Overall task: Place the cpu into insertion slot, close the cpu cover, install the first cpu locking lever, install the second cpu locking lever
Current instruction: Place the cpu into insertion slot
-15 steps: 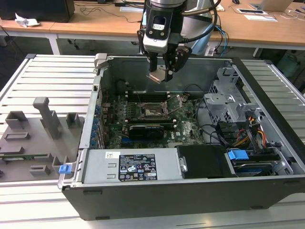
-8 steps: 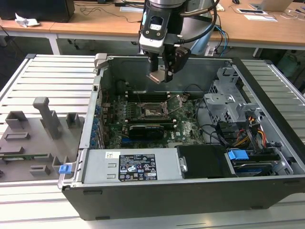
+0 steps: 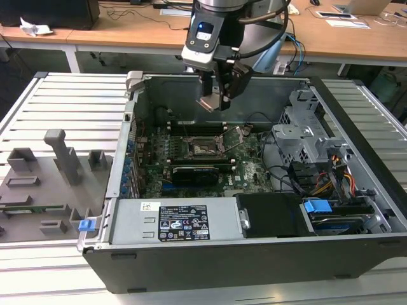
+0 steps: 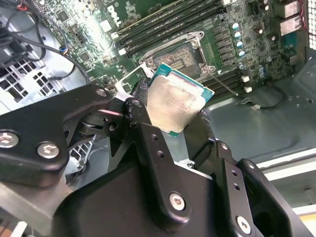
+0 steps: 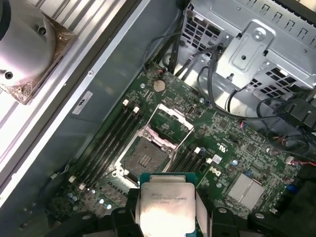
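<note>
I am gripping the cpu (image 4: 177, 101) by its edges in my pincer (image 3: 212, 100), holding it in the air apart from the insertion slot (image 5: 143, 159), whose cpu cover (image 5: 173, 123) is standing open.

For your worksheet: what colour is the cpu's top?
The cpu top is dull silver-grey; second wrist view.

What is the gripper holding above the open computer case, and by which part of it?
The cpu: the gripper pinches it at two opposite edges, in the air above the motherboard.

Silver cpu (image 4: 177, 101) above open insertion slot (image 5: 143, 158)
</note>
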